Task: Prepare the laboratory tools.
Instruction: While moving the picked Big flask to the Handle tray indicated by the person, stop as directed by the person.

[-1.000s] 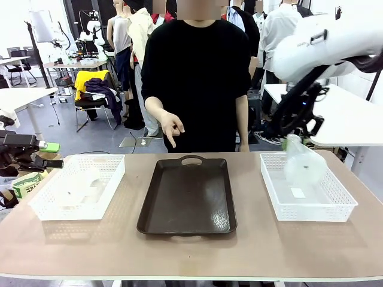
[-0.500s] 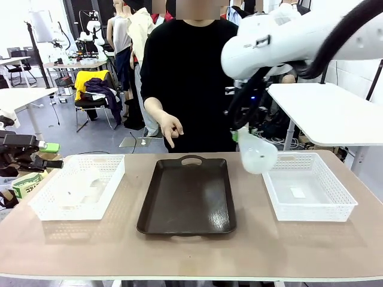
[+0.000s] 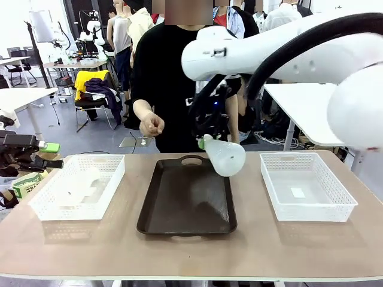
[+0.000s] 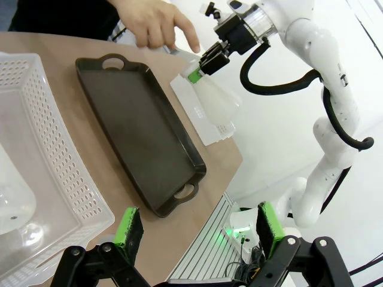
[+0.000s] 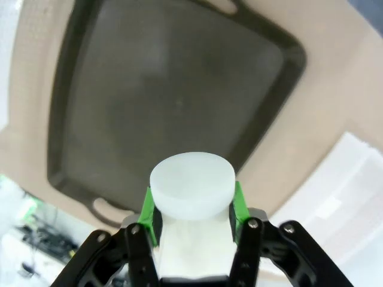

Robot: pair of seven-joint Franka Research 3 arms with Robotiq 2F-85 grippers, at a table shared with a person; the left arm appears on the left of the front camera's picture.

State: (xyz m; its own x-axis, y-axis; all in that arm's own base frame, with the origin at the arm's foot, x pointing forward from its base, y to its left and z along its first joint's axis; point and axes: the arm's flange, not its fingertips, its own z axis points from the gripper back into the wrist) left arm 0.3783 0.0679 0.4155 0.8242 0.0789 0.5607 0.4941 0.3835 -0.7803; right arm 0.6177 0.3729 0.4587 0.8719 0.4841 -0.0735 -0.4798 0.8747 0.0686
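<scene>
Flask point(image 3: 225, 156) hangs tilted at centre frame over the tray's point(image 3: 179, 206) upper right corner, its neck pinched by the right pincer point(image 3: 203, 142). Left pincer point(image 4: 197, 224) is spread, empty. Second flask point(image 4: 11, 200) lies in the left basket point(image 4: 57, 149).

- The table point(image 3: 191, 248) has a light brown top that spans the front view.
- A dark brown tray point(image 3: 185, 203) with a loop handle at each end lies flat at the table's middle.
- The left white mesh basket point(image 3: 72, 216) stands near the tray, not touching it.
- The right white mesh basket point(image 3: 311, 211) stands on the tray's other side, likewise apart from it.
</scene>
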